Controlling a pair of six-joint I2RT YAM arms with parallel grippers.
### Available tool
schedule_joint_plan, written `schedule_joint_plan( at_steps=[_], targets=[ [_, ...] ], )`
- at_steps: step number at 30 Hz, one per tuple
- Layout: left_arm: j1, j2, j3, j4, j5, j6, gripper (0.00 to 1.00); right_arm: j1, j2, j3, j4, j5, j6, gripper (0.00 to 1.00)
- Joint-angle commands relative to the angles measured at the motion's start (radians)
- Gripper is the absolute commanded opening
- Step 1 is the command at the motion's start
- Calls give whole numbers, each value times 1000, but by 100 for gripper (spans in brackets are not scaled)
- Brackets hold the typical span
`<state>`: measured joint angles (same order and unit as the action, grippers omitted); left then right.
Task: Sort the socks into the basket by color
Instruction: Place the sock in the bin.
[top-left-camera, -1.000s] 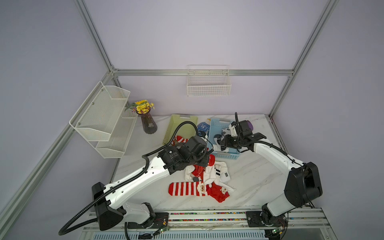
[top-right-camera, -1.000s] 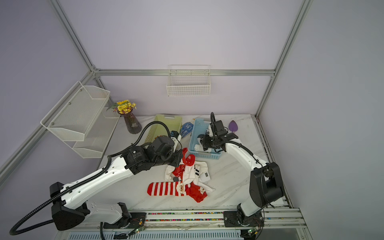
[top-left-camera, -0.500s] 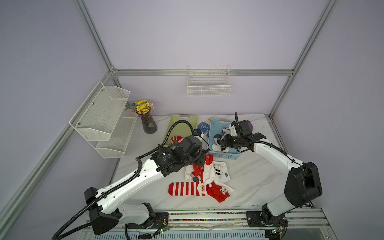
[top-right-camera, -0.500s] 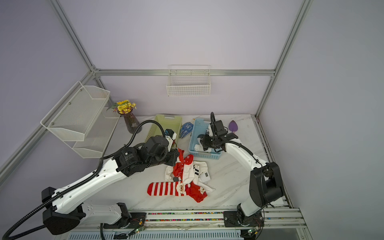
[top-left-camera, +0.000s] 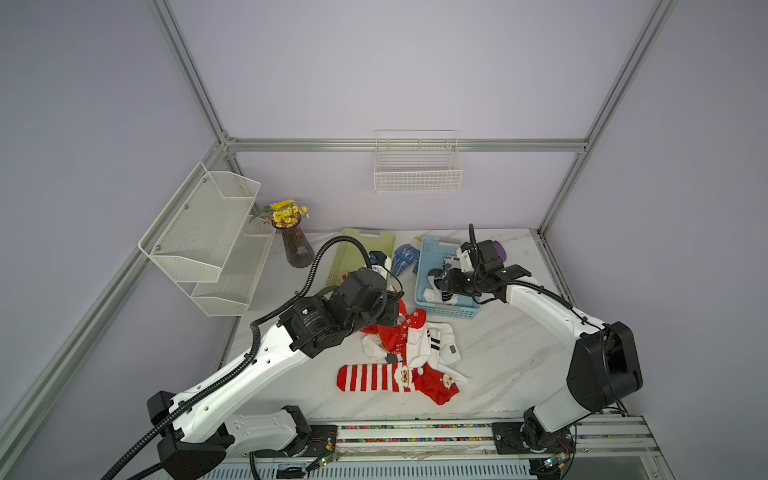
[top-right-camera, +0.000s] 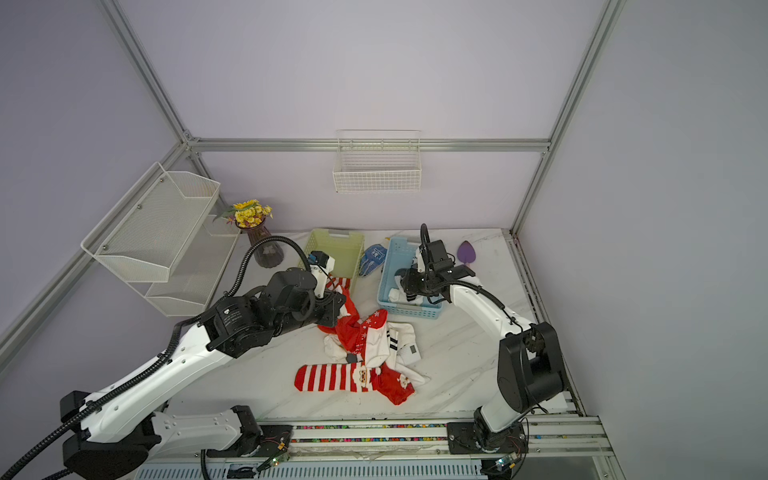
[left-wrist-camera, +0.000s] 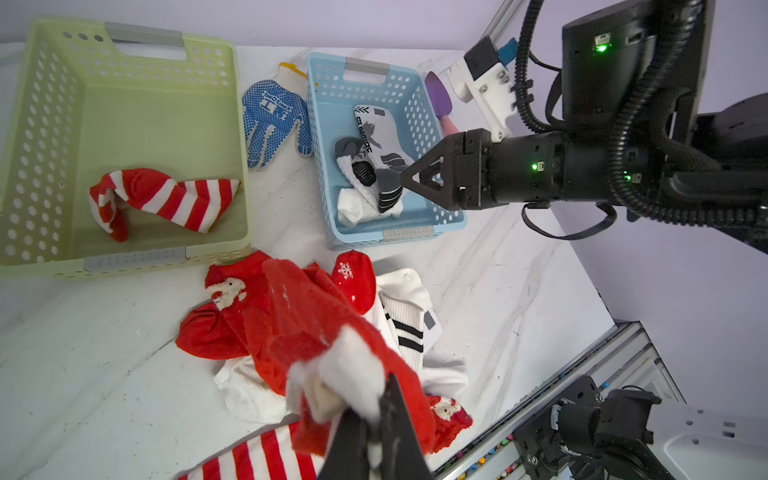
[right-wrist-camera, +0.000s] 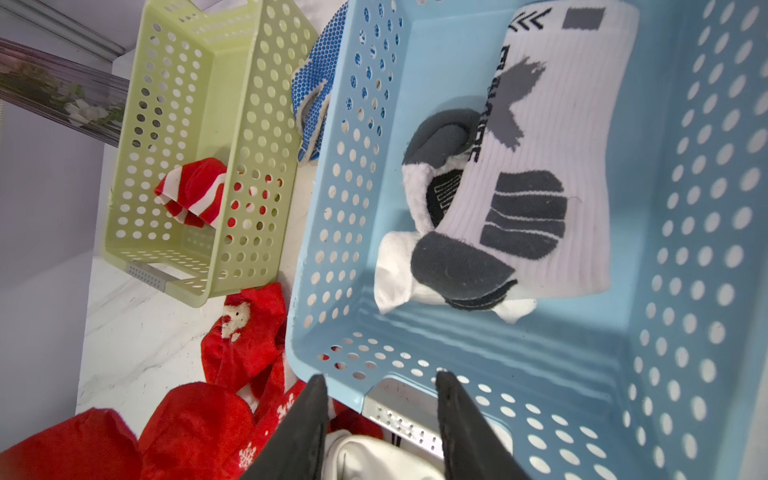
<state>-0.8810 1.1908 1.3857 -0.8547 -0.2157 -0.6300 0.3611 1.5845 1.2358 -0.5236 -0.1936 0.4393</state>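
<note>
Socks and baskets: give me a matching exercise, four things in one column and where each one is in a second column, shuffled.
Things:
1. curled striped sock
2. white sock with grey marks
3. blue dotted glove
4. red sock with white cuff

Places:
A. on the table, between the baskets
B. in the green basket
C. pinched in the left tool
D. in the blue basket

Pairs: 1-B, 2-D, 3-A, 4-C.
</note>
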Motion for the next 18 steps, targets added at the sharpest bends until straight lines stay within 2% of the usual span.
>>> schedule_joint_plan(
  at_steps=[1, 10, 18],
  targets=[
    [35, -17, 19, 2, -10, 27, 6, 2, 6, 29, 12, -5, -9, 46],
    [179, 43, 107, 3, 65, 133, 6, 2, -4, 31, -1, -5, -11, 46],
    [315, 161, 216, 15, 130, 240, 7, 2, -4, 45, -18, 0, -10, 46]
  ],
)
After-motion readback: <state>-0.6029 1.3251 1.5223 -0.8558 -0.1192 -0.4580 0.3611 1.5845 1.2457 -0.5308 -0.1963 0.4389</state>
